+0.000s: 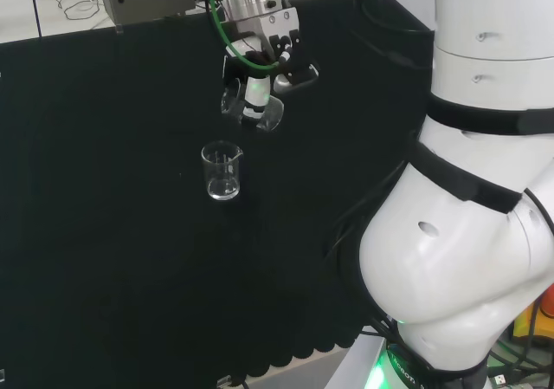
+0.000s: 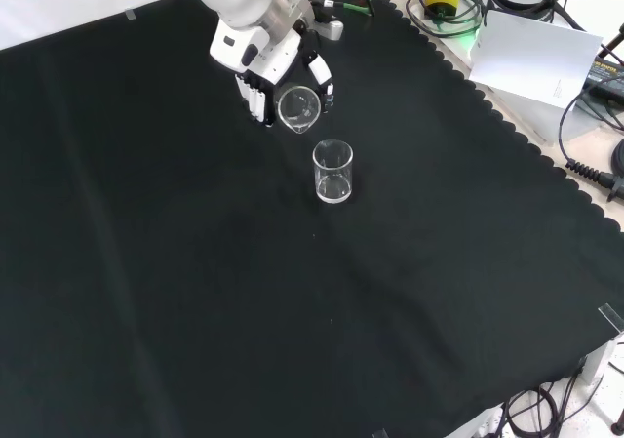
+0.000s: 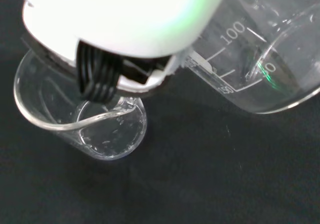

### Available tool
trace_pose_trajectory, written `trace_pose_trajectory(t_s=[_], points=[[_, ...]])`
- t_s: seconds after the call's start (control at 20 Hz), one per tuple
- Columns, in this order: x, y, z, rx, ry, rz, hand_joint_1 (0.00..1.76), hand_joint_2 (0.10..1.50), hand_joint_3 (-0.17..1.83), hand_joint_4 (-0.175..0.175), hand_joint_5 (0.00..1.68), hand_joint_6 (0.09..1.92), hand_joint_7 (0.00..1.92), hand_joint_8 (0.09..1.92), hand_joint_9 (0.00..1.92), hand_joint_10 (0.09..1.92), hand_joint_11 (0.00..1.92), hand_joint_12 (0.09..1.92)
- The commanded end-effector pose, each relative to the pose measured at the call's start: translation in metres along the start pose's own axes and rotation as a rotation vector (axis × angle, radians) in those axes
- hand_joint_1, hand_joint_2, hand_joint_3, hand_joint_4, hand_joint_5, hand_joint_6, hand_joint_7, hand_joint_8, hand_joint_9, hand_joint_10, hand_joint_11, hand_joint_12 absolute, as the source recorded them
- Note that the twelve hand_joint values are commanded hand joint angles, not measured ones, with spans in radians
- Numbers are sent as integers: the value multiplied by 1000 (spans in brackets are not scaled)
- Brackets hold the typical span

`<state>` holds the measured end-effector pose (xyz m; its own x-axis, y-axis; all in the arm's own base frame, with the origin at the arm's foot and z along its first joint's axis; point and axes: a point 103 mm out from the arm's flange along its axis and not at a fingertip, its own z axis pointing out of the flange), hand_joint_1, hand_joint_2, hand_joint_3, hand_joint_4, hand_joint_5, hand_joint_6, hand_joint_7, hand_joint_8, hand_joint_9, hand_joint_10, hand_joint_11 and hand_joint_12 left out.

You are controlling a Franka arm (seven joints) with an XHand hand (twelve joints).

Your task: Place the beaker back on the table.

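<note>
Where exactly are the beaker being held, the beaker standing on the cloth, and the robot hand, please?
Held beaker (image 2: 298,107), front view: on its tilted open rim.
Standing beaker (image 1: 222,171), head view: on its clear side wall.
Robot hand (image 2: 255,94), front view: on the fingers curled round the held beaker.

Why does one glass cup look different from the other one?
The held beaker is up in the air, gripped by the robot hand; the standing beaker rests on the black cloth with nothing touching it. The held beaker is tipped over, its mouth facing the front view's camera; the standing beaker is upright. Both are clear glass and look empty.
</note>
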<state>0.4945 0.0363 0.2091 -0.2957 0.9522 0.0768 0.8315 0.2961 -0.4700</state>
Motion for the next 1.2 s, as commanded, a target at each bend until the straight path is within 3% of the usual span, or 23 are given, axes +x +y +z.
trace_pose_trajectory(t_s=[0.05, 0.35, 0.55, 0.8, 1.2], points=[[-30, 9, 8, -74, 90, -90, 1446, 430, 1077, -175, 1094, 1016, 1221, 992, 1461, 773, 1114, 836], [-52, 19, 24, -168, 194, -155, 1446, 434, 1072, -175, 1091, 1022, 1217, 993, 1458, 774, 1105, 832], [-64, 27, 35, -200, 238, -175, 1445, 441, 1061, -175, 1090, 1024, 1212, 993, 1454, 768, 1102, 828], [-81, 44, 51, -245, 349, -196, 1446, 442, 1030, -175, 1120, 971, 1239, 928, 1478, 689, 1117, 795], [-102, 70, 74, -291, 495, -238, 1452, 428, 965, -175, 1248, 789, 1325, 760, 1635, 230, 1168, 716]])
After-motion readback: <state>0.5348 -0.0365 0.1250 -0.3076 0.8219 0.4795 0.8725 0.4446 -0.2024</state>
